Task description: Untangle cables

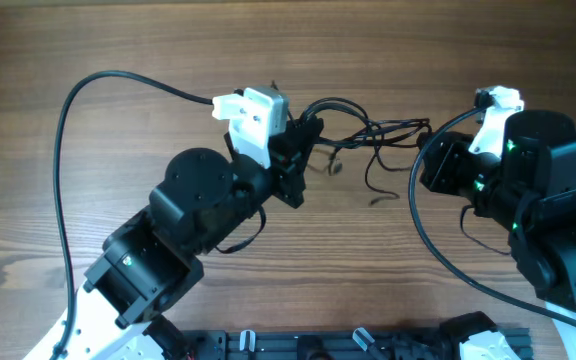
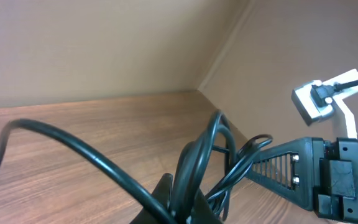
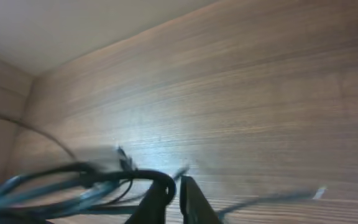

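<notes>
The cables (image 1: 368, 135) are a tangle of thin black cords stretched between the two grippers at the back middle of the table, with loose ends hanging toward the front. My left gripper (image 1: 308, 135) is shut on a looped bundle of the cables (image 2: 197, 168). My right gripper (image 1: 430, 140) is just opening around the other end of the cables (image 3: 160, 180), where a black loop sits between its fingers (image 3: 174, 198). The right arm's black finger shows in the left wrist view (image 2: 278, 168).
The wooden table (image 1: 118, 40) fills the view. Thick black robot wiring (image 1: 418, 220) arcs from the right wrist module and loops round the right arm. A black rail (image 1: 348, 345) runs along the front edge.
</notes>
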Motion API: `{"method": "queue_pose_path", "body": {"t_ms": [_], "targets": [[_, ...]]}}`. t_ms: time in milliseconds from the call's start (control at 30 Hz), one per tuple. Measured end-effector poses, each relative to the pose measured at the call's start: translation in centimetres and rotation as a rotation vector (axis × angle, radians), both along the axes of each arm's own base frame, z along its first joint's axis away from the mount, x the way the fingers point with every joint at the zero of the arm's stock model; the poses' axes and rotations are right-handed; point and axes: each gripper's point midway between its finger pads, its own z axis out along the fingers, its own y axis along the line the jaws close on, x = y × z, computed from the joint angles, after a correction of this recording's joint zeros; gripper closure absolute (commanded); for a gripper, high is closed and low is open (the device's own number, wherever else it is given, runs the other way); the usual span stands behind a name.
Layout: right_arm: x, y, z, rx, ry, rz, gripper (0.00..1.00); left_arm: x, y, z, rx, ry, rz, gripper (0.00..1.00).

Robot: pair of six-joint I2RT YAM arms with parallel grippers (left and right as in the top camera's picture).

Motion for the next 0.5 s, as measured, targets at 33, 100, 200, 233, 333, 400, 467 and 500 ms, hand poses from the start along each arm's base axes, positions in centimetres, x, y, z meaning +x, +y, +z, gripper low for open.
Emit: {"method": "queue_pose_path", "body": {"t_ms": [33,100,200,233,333,400,467,500], "targets": [[0.1,-0.5,-0.1,-0.032,-0.007,-0.005,0.53,0.0,0.3,0.1,0.000,-0.003,0.014,0.96],[0.4,-1.6,-0.2,-0.102,-0.028,-0.012,0.26,0.3,1.6,0.9,-0.013,-0.024,0.063,0.96],[0.6,-1.4,0.1,-0.174,-0.073,0.067,0.11,0.2,2.6,1.6,-0.014,-0.050,0.093,0.96],[0.6,-1.1,0.3,-0.186,-0.089,0.100,0.08,0.3,2.6,1.6,-0.008,-0.053,0.095,0.96],[0.5,0.5,1.2,-0.207,-0.162,0.240,0.02,0.4,2.5,1.3,0.004,-0.052,0.095,0.96],[0.3,1.5,2.0,-0.212,-0.219,0.320,0.00,0.5,2.5,1.2,0.006,-0.049,0.095,0.96],[0.1,2.3,2.7,-0.219,-0.267,0.379,0.00,0.6,2.4,1.1,-0.001,-0.038,0.097,0.96],[0.0,2.6,3.0,-0.221,-0.288,0.405,0.00,0.6,2.4,1.0,-0.010,-0.029,0.099,0.96]]}}
